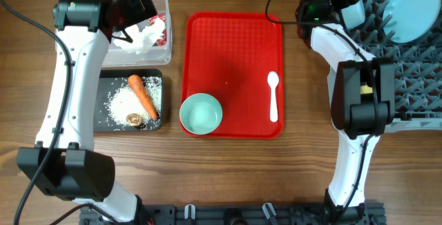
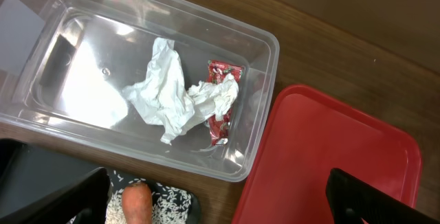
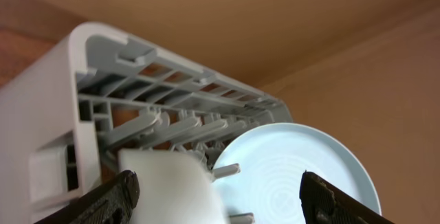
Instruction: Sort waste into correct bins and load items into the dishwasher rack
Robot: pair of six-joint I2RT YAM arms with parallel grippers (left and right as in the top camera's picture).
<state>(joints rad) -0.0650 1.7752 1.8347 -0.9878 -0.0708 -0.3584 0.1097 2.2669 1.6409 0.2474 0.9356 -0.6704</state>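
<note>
My left gripper (image 1: 135, 7) (image 2: 216, 207) hangs open and empty over the clear tub (image 2: 271, 45), which holds the crumpled tissue (image 2: 165, 93) and the red wrapper (image 2: 221, 69). The black tray (image 1: 107, 114) carries the carrot (image 1: 143, 95), rice grains (image 1: 124, 104) and a brown lump (image 1: 134, 119). A mint bowl (image 1: 201, 112) and a white spoon (image 1: 273, 95) lie on the red tray (image 1: 235, 52). My right gripper (image 1: 345, 4) (image 3: 220, 193) is open at the grey rack (image 3: 55, 107). A pale blurred bowl (image 3: 172, 183) sits by its left finger, and the blue plate (image 3: 302, 169) stands among the pegs.
The rack (image 1: 414, 66) fills the table's right side, and my right arm crosses its left edge. The tub and black tray sit one behind the other at the left, under my left arm. Bare wood lies along the front.
</note>
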